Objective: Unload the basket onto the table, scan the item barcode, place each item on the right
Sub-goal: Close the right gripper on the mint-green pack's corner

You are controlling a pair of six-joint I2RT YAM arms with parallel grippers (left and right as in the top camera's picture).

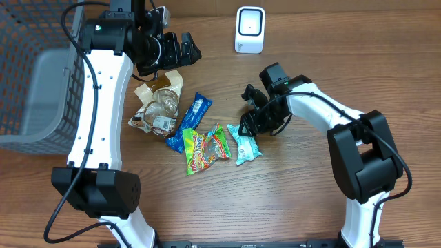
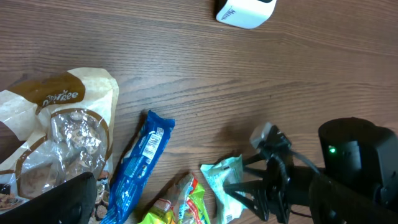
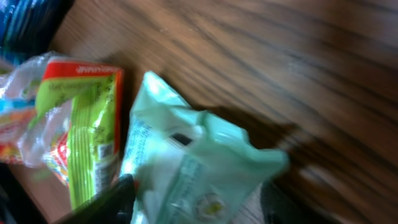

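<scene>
The right gripper (image 1: 246, 127) straddles the mint-green snack packet (image 1: 247, 149), grip impossible to judge, on the table (image 1: 289, 207) well nearer the robot than the white scanner (image 1: 249, 29), while the left gripper (image 1: 185, 48) gapes empty left of that scanner.

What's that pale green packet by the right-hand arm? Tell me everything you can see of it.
The mint-green packet is a small, crinkled, glossy plastic pouch with crimped ends and fine print, lying on the wooden table. The colourful snack bag lies right beside it. The right gripper straddles its end; blur hides whether the fingers touch it.
</scene>
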